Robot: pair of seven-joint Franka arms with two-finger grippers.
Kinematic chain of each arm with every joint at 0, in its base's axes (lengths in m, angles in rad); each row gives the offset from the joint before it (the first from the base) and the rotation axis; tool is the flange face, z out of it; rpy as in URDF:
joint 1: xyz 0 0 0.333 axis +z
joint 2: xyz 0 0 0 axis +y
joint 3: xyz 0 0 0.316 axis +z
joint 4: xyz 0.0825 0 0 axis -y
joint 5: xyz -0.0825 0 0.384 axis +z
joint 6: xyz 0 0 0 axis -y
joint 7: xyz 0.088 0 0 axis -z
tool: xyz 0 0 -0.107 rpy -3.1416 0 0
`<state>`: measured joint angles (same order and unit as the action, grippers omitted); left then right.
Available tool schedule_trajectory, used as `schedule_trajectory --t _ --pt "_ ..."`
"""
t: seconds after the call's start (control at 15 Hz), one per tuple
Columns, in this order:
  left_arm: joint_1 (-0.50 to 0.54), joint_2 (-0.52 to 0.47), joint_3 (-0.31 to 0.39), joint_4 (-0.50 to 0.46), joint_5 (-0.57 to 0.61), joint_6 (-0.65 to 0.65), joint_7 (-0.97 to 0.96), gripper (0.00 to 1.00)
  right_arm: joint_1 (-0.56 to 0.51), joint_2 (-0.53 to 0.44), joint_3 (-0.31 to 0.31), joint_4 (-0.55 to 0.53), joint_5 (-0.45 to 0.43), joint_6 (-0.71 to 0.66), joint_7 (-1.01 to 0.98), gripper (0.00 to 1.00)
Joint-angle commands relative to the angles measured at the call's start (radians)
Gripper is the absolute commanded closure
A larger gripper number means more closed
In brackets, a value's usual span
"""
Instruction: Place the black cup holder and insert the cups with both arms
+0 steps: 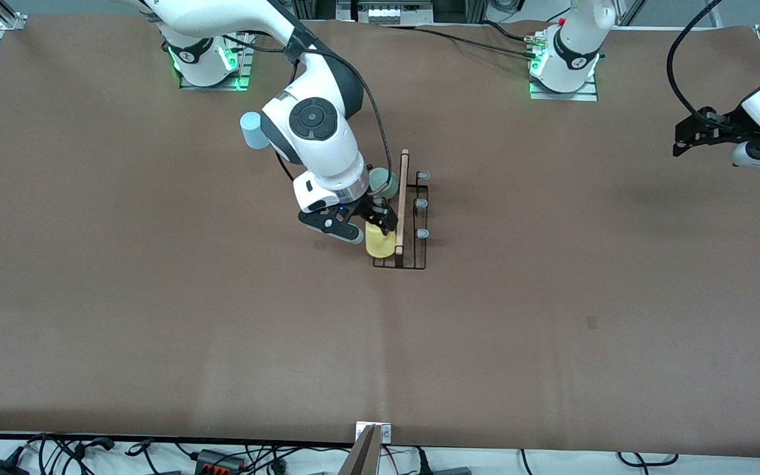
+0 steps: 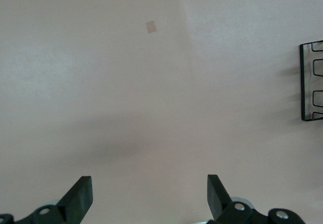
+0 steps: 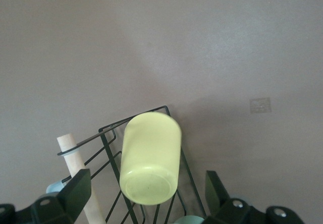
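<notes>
The black cup holder (image 1: 413, 260) stands mid-table with its wooden rod (image 1: 403, 198) on top. A yellow cup (image 1: 380, 242) sits upside down on a prong on the side toward the right arm's end. A mint green cup (image 1: 385, 182) sits on a prong farther from the front camera. A light blue cup (image 1: 253, 130) stands on the table, partly hidden by the right arm. My right gripper (image 1: 380, 223) is open just over the yellow cup (image 3: 151, 163), its fingers (image 3: 78, 188) apart from it. My left gripper (image 1: 680, 140) is open and empty, waiting in the air at the left arm's end (image 2: 150, 193).
Three prongs with bluish-grey caps (image 1: 422, 204) on the holder's side toward the left arm's end are bare. The holder's edge (image 2: 303, 80) shows in the left wrist view. Small square marks (image 1: 591, 322) lie on the brown table. Cables and a metal bracket (image 1: 373, 435) line the near edge.
</notes>
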<state>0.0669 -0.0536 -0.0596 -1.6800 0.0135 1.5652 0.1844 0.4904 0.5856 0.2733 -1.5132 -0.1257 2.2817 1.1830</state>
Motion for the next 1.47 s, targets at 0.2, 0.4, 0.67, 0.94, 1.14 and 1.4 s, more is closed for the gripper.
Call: schedule_trajectory --t 0.2,0.4,0.67,0.94,1.14,1.4 --pt "0.010 -0.003 0.006 -0.001 -0.026 -0.007 0.029 0.00 -0.071 -0.073 -0.005 0.010 -0.009 -0.106 -0.041 0.00" --pt "0.011 -0.003 0.007 -0.001 -0.033 -0.007 0.029 0.00 -0.157 -0.163 -0.003 -0.010 0.029 -0.229 -0.210 0.00" --pt "0.013 -0.003 0.007 -0.001 -0.035 -0.007 0.029 0.00 -0.321 -0.286 -0.005 -0.045 0.075 -0.390 -0.477 0.00" --pt "0.013 -0.003 0.007 -0.003 -0.035 -0.007 0.029 0.00 -0.511 -0.381 -0.019 -0.045 0.077 -0.556 -0.751 0.00" --pt "0.013 -0.003 0.007 -0.001 -0.035 -0.008 0.027 0.00 -0.543 -0.427 -0.159 -0.045 0.077 -0.648 -0.987 0.00" --pt "0.011 -0.003 0.003 -0.001 -0.035 -0.008 0.015 0.00 -0.543 -0.472 -0.321 -0.039 0.069 -0.657 -1.174 0.00"
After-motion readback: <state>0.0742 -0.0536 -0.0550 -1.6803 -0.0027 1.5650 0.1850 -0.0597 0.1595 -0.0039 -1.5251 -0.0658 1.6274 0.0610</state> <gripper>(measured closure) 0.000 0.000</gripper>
